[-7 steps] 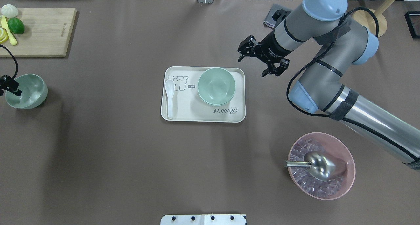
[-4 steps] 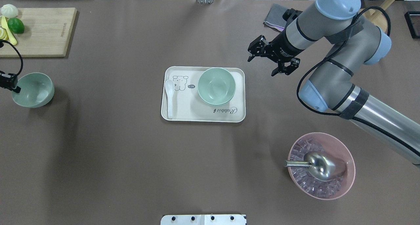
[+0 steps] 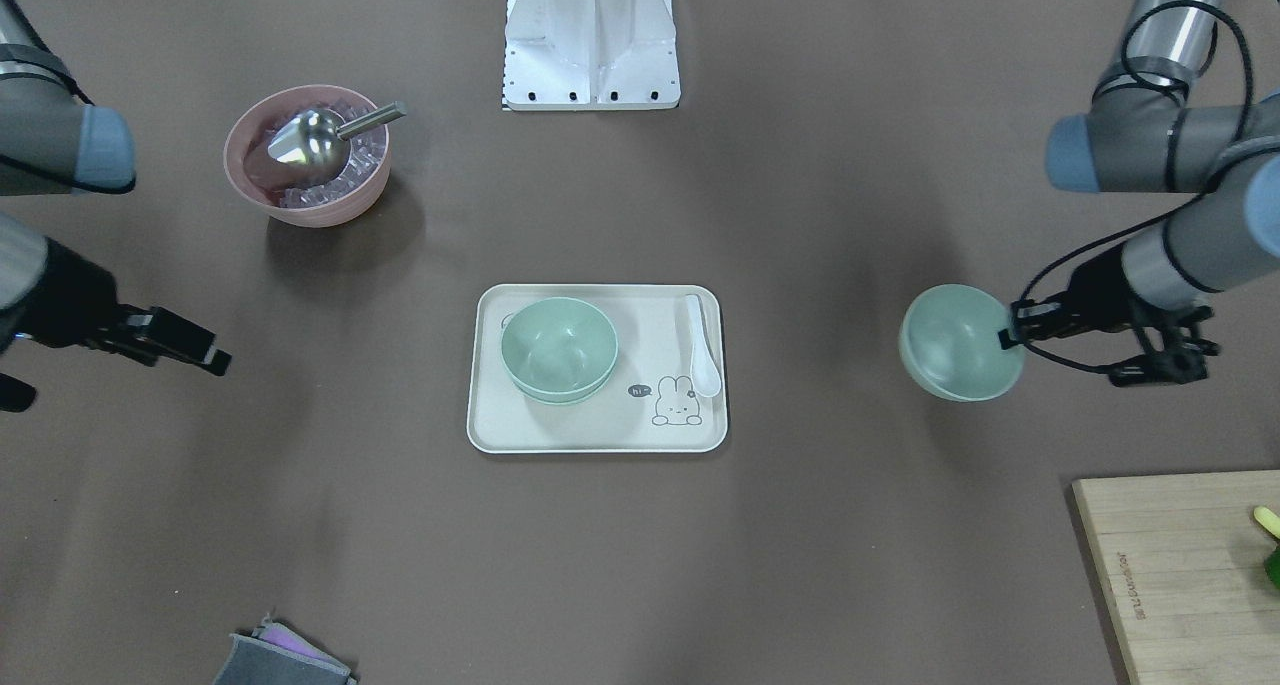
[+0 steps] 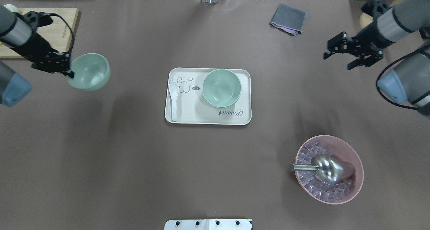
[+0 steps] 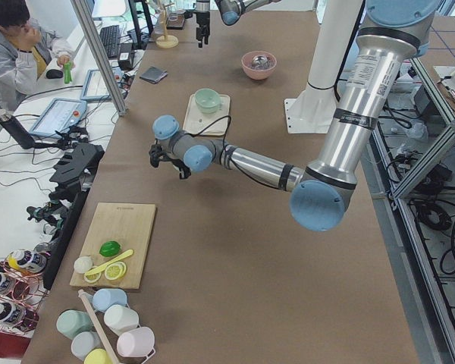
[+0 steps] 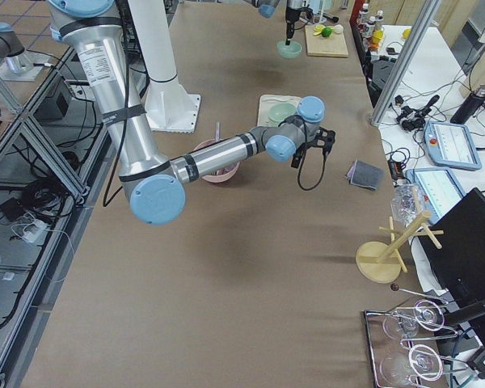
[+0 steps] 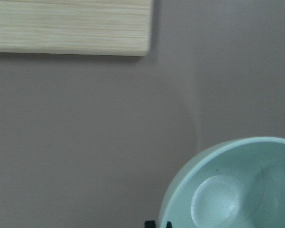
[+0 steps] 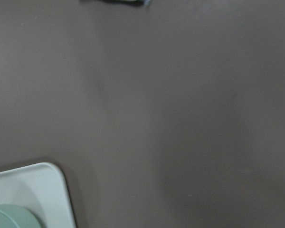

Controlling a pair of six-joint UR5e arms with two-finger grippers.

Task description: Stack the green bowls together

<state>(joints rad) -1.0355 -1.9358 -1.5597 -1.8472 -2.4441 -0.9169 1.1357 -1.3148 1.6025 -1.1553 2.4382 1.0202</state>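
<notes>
Your left gripper has carried its green bowl in from the table's edge. It pinches the rim, with the bowl lifted off the table, well short of the tray. On that tray sit two nested green bowls. Your right gripper has pulled back, fingers spread, empty.

My silver-grey arms carry pale blue joint caps and black cables, and my left gripper and right gripper are black.
</notes>
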